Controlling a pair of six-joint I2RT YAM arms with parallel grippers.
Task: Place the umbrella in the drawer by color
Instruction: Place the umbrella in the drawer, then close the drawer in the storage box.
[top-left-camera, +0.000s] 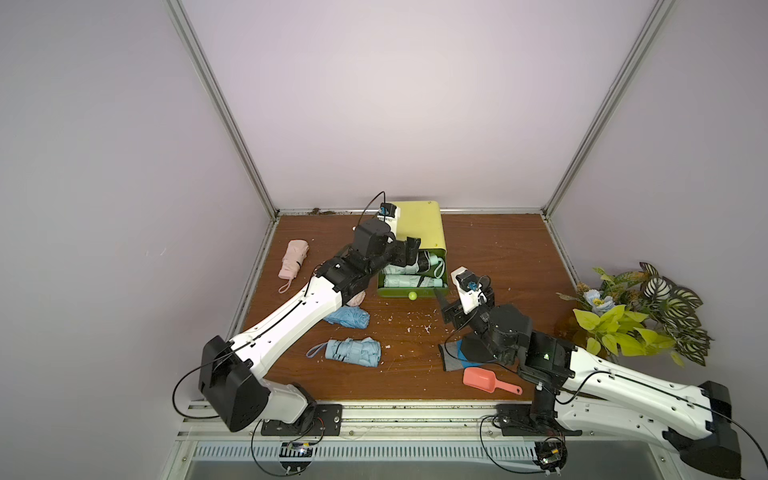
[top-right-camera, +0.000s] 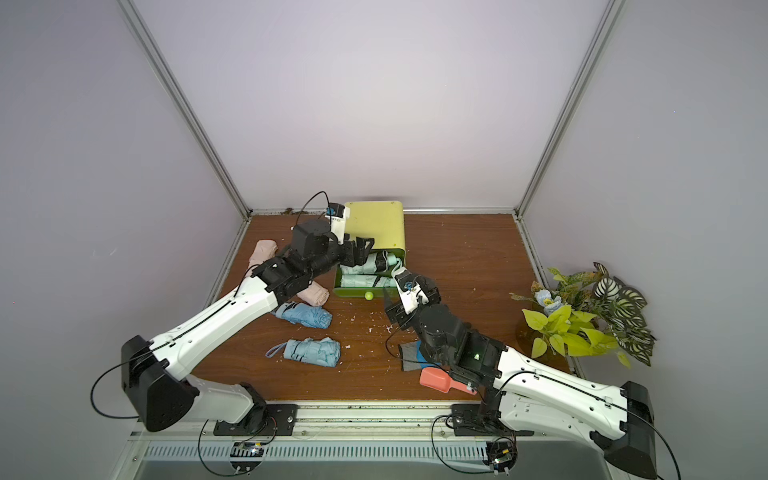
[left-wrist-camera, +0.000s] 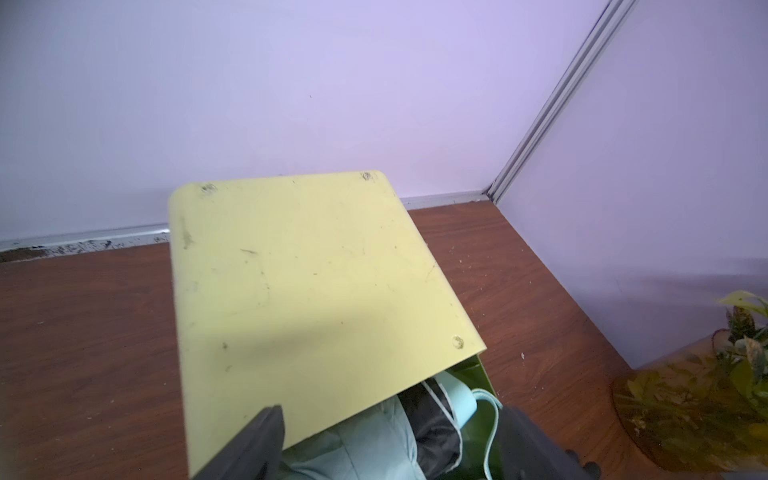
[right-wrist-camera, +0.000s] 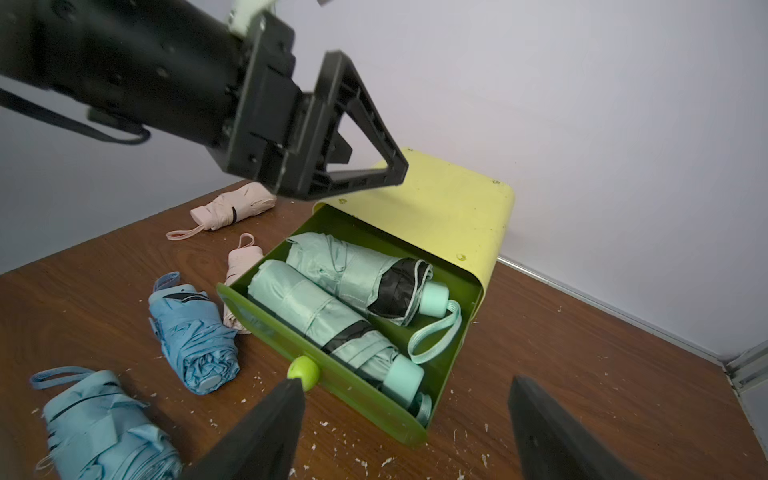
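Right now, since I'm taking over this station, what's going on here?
The left gripper hovers open and empty over the green drawer, which is pulled out with two mint umbrellas lying inside. The right gripper, also open, sits near the knob. Two blue umbrellas and two pink umbrellas lie on the table.

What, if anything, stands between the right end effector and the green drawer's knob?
Nothing visible. The open right end effector sits just in front of the knob of the green drawer, with only crumb-strewn table between them.
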